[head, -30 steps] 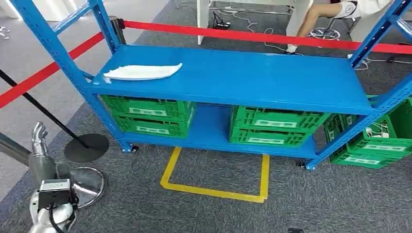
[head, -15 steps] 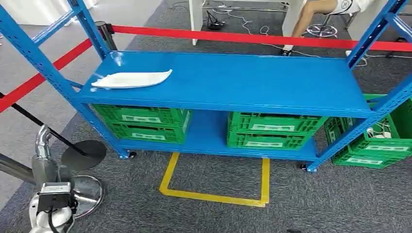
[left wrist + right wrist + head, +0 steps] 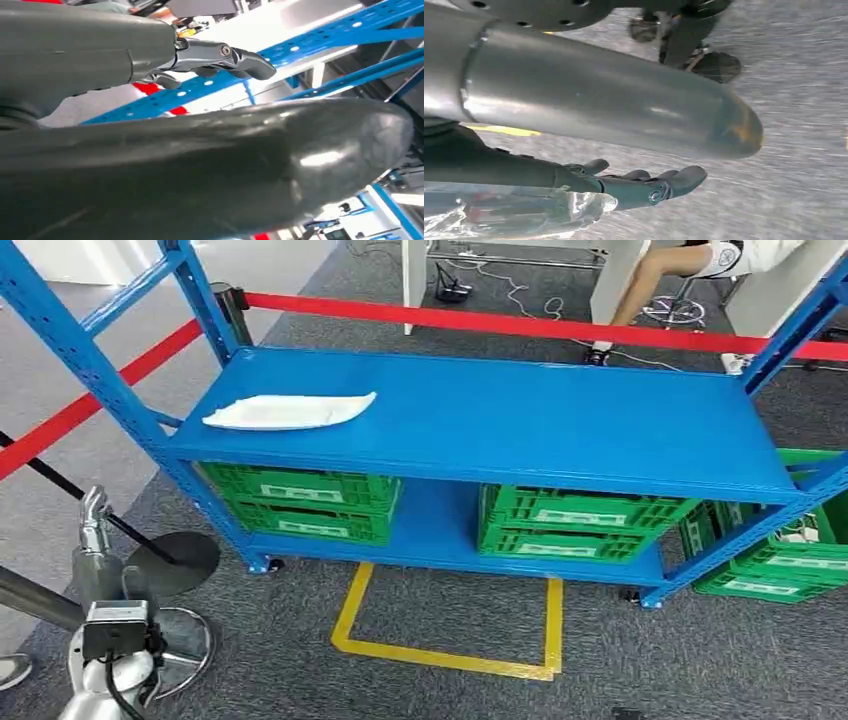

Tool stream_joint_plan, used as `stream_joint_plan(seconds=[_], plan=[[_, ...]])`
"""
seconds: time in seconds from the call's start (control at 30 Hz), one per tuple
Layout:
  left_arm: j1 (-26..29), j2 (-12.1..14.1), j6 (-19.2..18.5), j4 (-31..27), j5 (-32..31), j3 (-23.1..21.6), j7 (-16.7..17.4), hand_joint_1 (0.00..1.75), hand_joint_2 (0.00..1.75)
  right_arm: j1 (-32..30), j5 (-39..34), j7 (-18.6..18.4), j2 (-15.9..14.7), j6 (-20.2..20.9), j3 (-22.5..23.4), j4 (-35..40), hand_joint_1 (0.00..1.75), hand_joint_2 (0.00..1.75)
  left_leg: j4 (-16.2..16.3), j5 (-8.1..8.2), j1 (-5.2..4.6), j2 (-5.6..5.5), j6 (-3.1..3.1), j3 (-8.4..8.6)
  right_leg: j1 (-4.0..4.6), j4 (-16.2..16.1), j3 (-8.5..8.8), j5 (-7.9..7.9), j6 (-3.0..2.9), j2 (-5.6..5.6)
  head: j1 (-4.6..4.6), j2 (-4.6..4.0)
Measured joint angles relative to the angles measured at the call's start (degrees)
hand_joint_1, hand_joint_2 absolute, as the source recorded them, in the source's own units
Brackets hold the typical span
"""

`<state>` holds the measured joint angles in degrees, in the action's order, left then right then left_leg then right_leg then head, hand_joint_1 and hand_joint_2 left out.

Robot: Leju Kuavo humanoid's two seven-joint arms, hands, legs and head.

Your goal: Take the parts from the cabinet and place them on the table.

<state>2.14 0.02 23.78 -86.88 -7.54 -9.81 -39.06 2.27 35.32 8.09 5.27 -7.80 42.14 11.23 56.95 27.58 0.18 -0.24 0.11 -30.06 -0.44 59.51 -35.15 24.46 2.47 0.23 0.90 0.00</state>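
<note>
Head view: blue rack (image 3: 500,420) ahead, white part (image 3: 288,411) flat on top shelf near left end, close to front edge. Green crates (image 3: 300,502) on lower shelf, more crates (image 3: 790,550) beside right post. Left hand (image 3: 93,515) low at left, well apart from part, fingers up and apart, holding nothing; same in left wrist view (image 3: 220,55). Right hand (image 3: 649,187) hanging over carpet, fingers straight and apart; clear plastic (image 3: 509,215) alongside it, held or not: cannot tell. No table seen. Risks, judged: left arm clipping rack post (image 3: 90,360) or barrier pole (image 3: 110,525) on reach; thin flat part sliding off shelf edge if pushed instead of pinched.
</note>
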Motion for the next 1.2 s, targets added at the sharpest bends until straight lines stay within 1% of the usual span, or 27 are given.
stream_joint_plan(seconds=[0.03,0.1,0.17,0.2,0.23,0.27,0.3,0.33,0.37,0.4,0.47,0.5,0.53,0.57,0.63,0.67,0.7,0.73,0.8,0.83,0.87,0.9,0.97,1.0,1.03,1.13,1.2], plan=[[-0.12,0.00,0.04,0.09,0.24,-0.04,0.00,0.00,0.00,0.25,-0.04,0.20,-0.02,0.04,0.11,0.00,0.00,0.00,0.10,0.09,-0.10,-0.14,-0.27,-0.11,0.08,-0.38,0.39,0.09,-0.26,0.14,-0.09,0.00],[-0.23,0.00,0.44,0.11,0.20,-0.11,0.00,0.00,0.00,0.31,0.11,0.17,-0.17,0.68,0.17,0.00,0.00,0.00,-0.44,0.01,0.14,-0.13,-0.79,-0.05,0.37,-0.32,0.10,0.25,-0.82,0.26,-0.11,0.00],[-0.33,0.07,1.05,0.07,-0.22,-0.18,0.00,0.00,0.00,0.34,0.61,-0.31,-0.17,1.03,0.17,0.00,0.00,0.00,-0.25,0.61,0.23,-0.07,-1.62,0.26,-0.14,-1.03,0.83,0.23,-1.55,0.27,-0.11,0.00],[-0.43,0.04,1.25,0.07,-0.28,-0.26,0.00,0.00,0.00,0.43,0.70,-0.81,-0.17,1.01,0.17,0.00,0.00,0.00,1.98,1.75,0.15,-0.06,-1.83,-0.64,-0.18,-1.09,1.15,0.52,-2.02,0.26,-0.46,0.00],[-0.39,0.19,1.31,0.07,-0.35,-0.31,0.00,0.00,0.00,0.50,0.70,-1.38,-0.17,1.01,0.20,0.00,0.00,0.00,6.24,3.76,0.23,-0.05,-2.03,-2.95,-0.20,-1.09,1.29,0.74,-2.32,0.22,-0.39,0.00],[-0.17,0.33,1.49,0.07,-0.33,-0.33,0.00,0.00,0.00,0.61,0.66,-1.80,-0.15,1.01,0.20,0.00,0.00,0.00,11.37,5.82,0.31,-0.05,-2.19,-5.91,-0.17,-1.09,1.42,0.96,-2.50,0.25,-0.46,0.00],[0.03,0.42,1.68,0.09,-0.33,-0.33,-0.02,0.00,0.00,0.59,0.59,-2.08,-0.15,1.03,0.22,0.00,0.00,0.00,15.95,7.18,0.31,-0.05,-2.30,-8.84,-0.15,-1.09,1.54,1.14,-2.60,0.27,-0.42,0.00],[0.26,0.46,1.84,0.09,-0.33,-0.33,0.00,0.00,0.00,0.55,0.55,-2.28,-0.13,1.03,0.22,0.00,0.00,0.00,18.14,7.04,0.32,-0.05,-2.32,-10.67,-0.15,-1.09,1.76,1.37,-2.57,0.33,-0.44,0.00],[0.50,0.52,1.97,0.09,-0.33,-0.33,0.00,0.00,0.00,0.39,0.55,-2.56,-0.06,1.03,0.22,-0.02,0.00,0.00,17.57,5.36,0.32,-0.05,-2.31,-11.05,-0.16,-1.09,2.16,1.66,-2.52,0.37,-0.42,0.00],[0.76,0.57,2.03,0.07,-0.33,-0.33,0.00,0.00,0.00,0.28,0.50,-2.84,0.09,1.03,0.26,-0.02,0.00,0.00,14.85,2.61,0.33,-0.05,-2.22,-10.32,-0.18,-1.09,2.64,1.98,-2.42,0.43,-0.44,0.00],[1.12,0.66,2.06,0.04,-0.33,-0.31,0.00,0.00,0.00,0.32,0.35,-3.24,0.37,0.98,0.39,-0.02,0.00,0.00,4.87,-3.97,0.33,-0.03,-1.91,-6.40,-0.24,-1.09,3.91,2.77,-2.06,0.56,-0.46,0.00],[1.16,0.72,2.06,0.04,-0.35,-0.31,0.00,0.00,0.00,0.33,0.31,-3.28,0.39,0.98,0.46,-0.02,0.00,0.00,1.68,-5.02,0.27,-0.01,-1.70,-5.26,-0.05,-1.08,4.09,3.19,-1.69,0.56,-0.44,0.00],[1.18,0.72,2.06,0.00,-0.35,-0.33,0.00,0.00,0.00,0.44,0.28,-3.28,0.39,0.92,0.55,-0.02,0.00,0.00,-0.06,-3.68,0.22,-0.07,-1.20,-4.26,0.26,-0.78,4.19,3.74,-1.25,0.74,-0.44,0.00],[1.39,0.72,2.06,0.00,-0.33,-0.31,0.00,0.00,0.00,0.44,0.24,-3.13,0.39,0.72,0.57,-0.02,0.00,0.00,0.35,-3.56,0.14,-0.08,-0.89,-4.37,0.21,-1.19,3.71,3.78,-1.02,0.66,-0.13,0.00],[1.78,0.72,2.16,-0.02,-0.33,-0.24,0.00,0.00,0.00,0.39,0.13,-2.58,0.39,0.57,0.61,-0.02,0.00,0.00,0.21,-3.16,-0.03,-0.19,-0.13,-4.20,0.09,-1.79,4.26,4.04,-0.30,0.51,-0.17,0.00],[1.88,0.72,2.14,-0.11,-0.33,-0.24,0.00,0.00,0.00,0.46,0.09,-2.12,0.29,0.53,0.63,0.06,0.00,0.00,-0.33,-3.32,0.50,-0.21,0.29,-3.72,0.04,-1.59,4.53,4.37,0.08,0.46,-0.26,0.00],[1.95,0.79,2.16,-0.17,-0.30,-0.20,0.00,0.00,0.00,0.55,0.02,-1.51,0.22,0.41,0.66,0.11,0.00,0.00,-0.37,-3.11,0.47,-0.21,0.61,-3.33,0.07,0.02,3.97,5.09,0.41,0.26,0.02,0.00],[1.94,0.79,2.19,-0.22,-0.30,-0.11,-0.02,0.00,0.00,0.59,-0.07,-1.16,0.22,0.44,0.72,0.11,0.00,0.00,-0.36,-2.86,0.45,-0.11,0.97,-3.11,0.03,3.81,1.98,7.01,0.56,0.23,0.15,0.00],[2.15,0.79,2.16,-0.24,-0.33,-0.11,0.00,0.00,0.00,0.52,-0.78,-0.55,0.20,0.46,1.15,0.11,0.00,0.00,-0.34,-2.33,0.32,-0.08,1.28,-2.69,-0.09,13.02,-3.38,10.52,0.83,0.22,0.13,0.00],[2.33,0.79,2.16,-0.24,-0.30,-0.11,0.00,0.00,0.00,0.43,-1.23,-0.20,0.15,0.48,1.53,0.11,0.00,0.00,-0.32,-2.01,0.28,-0.11,1.31,-2.39,-0.08,16.27,-5.71,10.89,0.85,0.22,0.13,0.00],[2.56,0.79,2.19,-0.26,-0.30,-0.05,0.00,0.00,0.00,0.40,-1.49,0.22,0.00,0.48,1.99,0.11,0.00,0.00,-0.31,-1.64,0.27,-0.16,1.28,-1.94,-0.08,16.51,-6.65,9.77,0.83,0.22,0.13,0.00],[2.74,0.81,2.19,-0.26,-0.30,0.00,-0.02,0.00,0.00,0.41,-1.60,0.72,-0.11,0.46,2.16,0.13,0.00,0.00,-0.31,-1.19,0.27,-0.23,1.19,-1.31,-0.08,14.05,-6.16,7.16,0.80,0.22,0.13,0.00],[2.93,0.79,2.21,-0.31,-0.30,0.04,0.00,0.00,0.00,0.45,-1.90,1.57,-0.42,0.46,2.56,0.20,0.00,0.00,-0.31,-0.14,0.35,-0.26,0.83,0.28,-0.09,4.29,-2.50,0.52,0.55,0.19,0.15,0.00],[3.00,0.81,2.27,-0.39,-0.30,0.06,0.00,0.00,0.00,0.44,-2.01,2.03,-0.48,0.44,2.86,0.22,0.00,0.00,-0.35,0.40,0.33,-0.25,0.54,0.60,-0.09,0.32,-1.20,-1.42,0.38,0.07,0.20,0.00],[2.99,0.81,2.32,-0.46,-0.30,0.15,0.00,0.00,0.00,0.61,-2.12,2.32,-0.50,0.41,3.10,0.22,0.00,0.00,0.08,0.97,-0.17,-0.31,0.11,0.76,0.09,-0.43,0.14,-0.44,0.15,0.12,0.15,0.00],[3.18,0.79,2.34,-0.61,-0.33,0.33,0.00,0.00,0.00,0.60,-1.53,2.40,-0.66,0.33,3.39,0.26,0.00,0.00,-0.64,1.15,0.13,-0.35,-0.53,1.23,0.38,-0.12,-0.18,0.11,-1.00,0.23,0.02,0.00],[3.22,0.72,2.23,-0.96,-0.46,0.30,0.00,0.00,0.00,0.66,-0.92,2.07,-0.66,0.13,3.41,0.26,0.00,0.00,0.21,1.98,0.18,-0.26,-1.29,1.28,-0.07,-0.72,0.62,0.25,-1.72,0.26,-0.02,0.00]])
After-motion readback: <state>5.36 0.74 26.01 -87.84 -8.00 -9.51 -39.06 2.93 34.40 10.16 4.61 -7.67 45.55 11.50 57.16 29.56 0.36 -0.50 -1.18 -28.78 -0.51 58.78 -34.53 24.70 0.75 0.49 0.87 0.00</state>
